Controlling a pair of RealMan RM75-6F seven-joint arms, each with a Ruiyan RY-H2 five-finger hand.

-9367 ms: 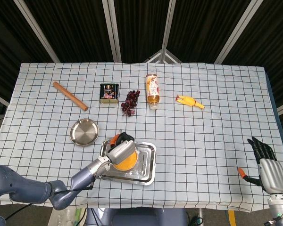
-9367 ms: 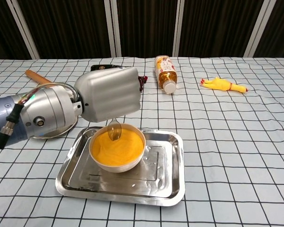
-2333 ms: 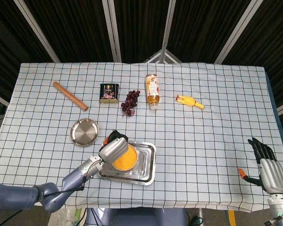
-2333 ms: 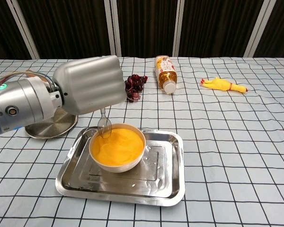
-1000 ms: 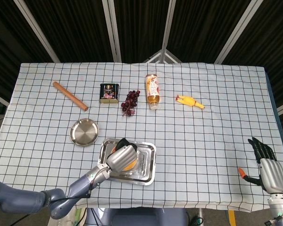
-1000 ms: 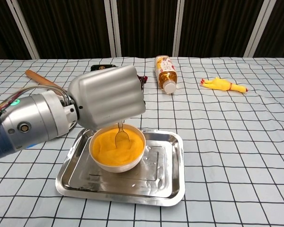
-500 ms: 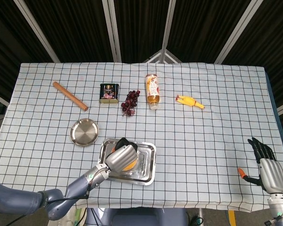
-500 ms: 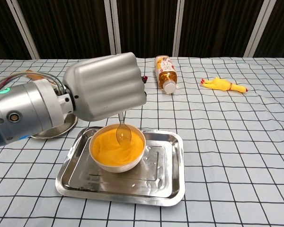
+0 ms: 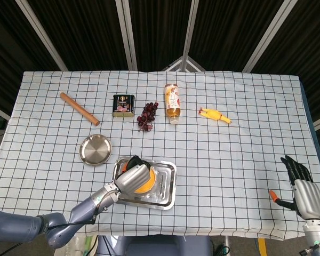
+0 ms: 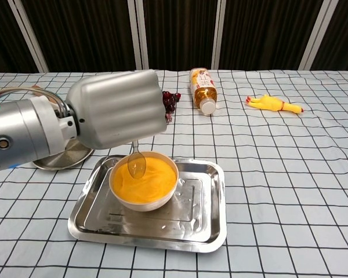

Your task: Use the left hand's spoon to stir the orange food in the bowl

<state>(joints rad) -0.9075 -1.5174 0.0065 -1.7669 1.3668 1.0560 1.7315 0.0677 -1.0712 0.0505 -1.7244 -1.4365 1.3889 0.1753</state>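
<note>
Your spoon (image 10: pixel 137 164) now sits with its clear bowl dipped at the left-hand part of the orange food (image 10: pixel 146 177), where half a second ago it stood nearer the middle and a second ago further right still — so the stroke is sweeping leftward across the surface. That reads as stirring well underway, not a spoon merely parked. The left hand (image 10: pixel 117 109) is closed around the handle above the bowl (image 10: pixel 144 191), fingers curled tight on it; the handle itself is hidden inside the fist.

The bowl stands in the left half of the steel tray (image 10: pixel 206 225), and the spoon is just left of the bowl's middle. You have some room left in that direction, but a push past the rim could tip food onto the tray or nudge the bowl. Curving back toward the centre or right before the rim looks like the safer path.

Outward, the small round plate (image 9: pixel 95 150) lies just beside the tray's left corner, under your forearm's line. The grapes (image 9: pixel 147 116), tin (image 9: pixel 123 105), bottle (image 9: pixel 172 103), rolling pin (image 9: pixel 79 108) and rubber chicken (image 9: pixel 214 115) all lie well apart, further up the table — none crowd the stroke.

Your right hand (image 9: pixel 302 189) hovers at the far right near the table edge, fingers spread, holding nothing.
</note>
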